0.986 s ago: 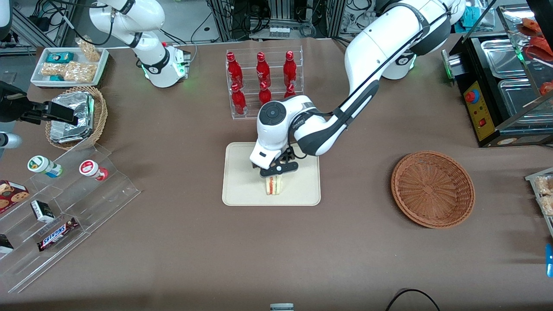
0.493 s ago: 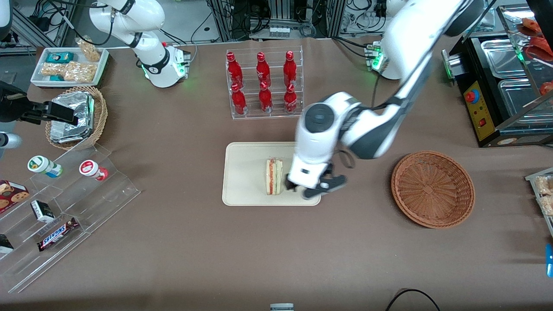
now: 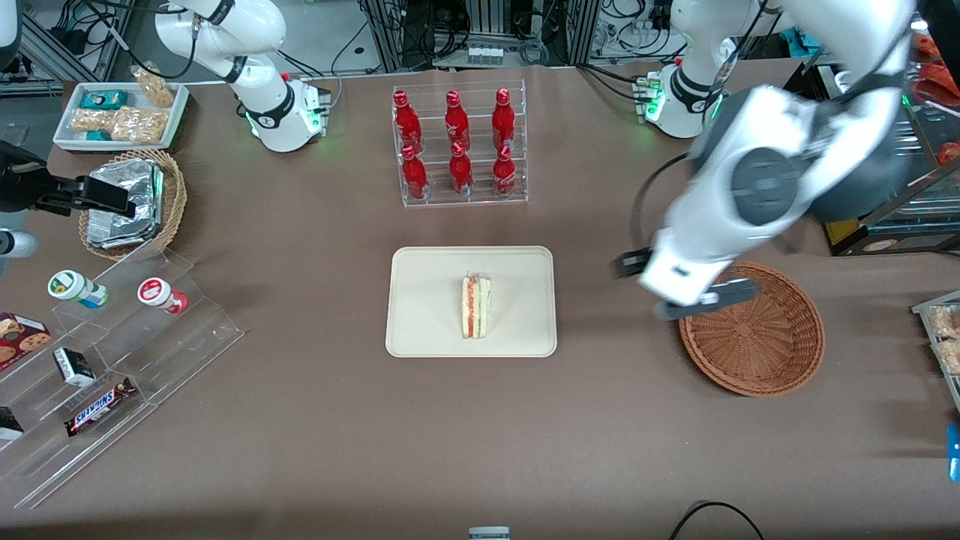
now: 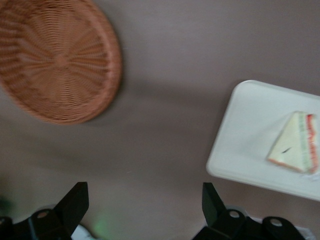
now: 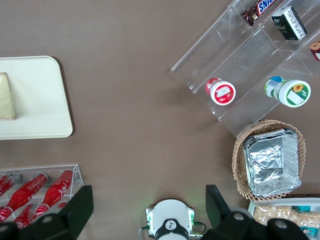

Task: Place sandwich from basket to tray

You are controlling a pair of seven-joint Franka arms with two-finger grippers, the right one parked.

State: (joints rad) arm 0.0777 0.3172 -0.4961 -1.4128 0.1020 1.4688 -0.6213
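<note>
Sandwich (image 3: 476, 306) on tray (image 3: 427, 315), well apart from spread, empty pincer (image 3: 686, 289)

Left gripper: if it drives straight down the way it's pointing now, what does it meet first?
Probably bare table. The open gripper points at brown cloth between the basket and the tray; exact depth is unclear.

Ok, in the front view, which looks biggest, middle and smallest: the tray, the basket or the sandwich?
1. Tray, basket: look too alike to rank.
2. Sandwich, smallest, on the tray.

The gripper hangs open above the basket's rim.
</note>
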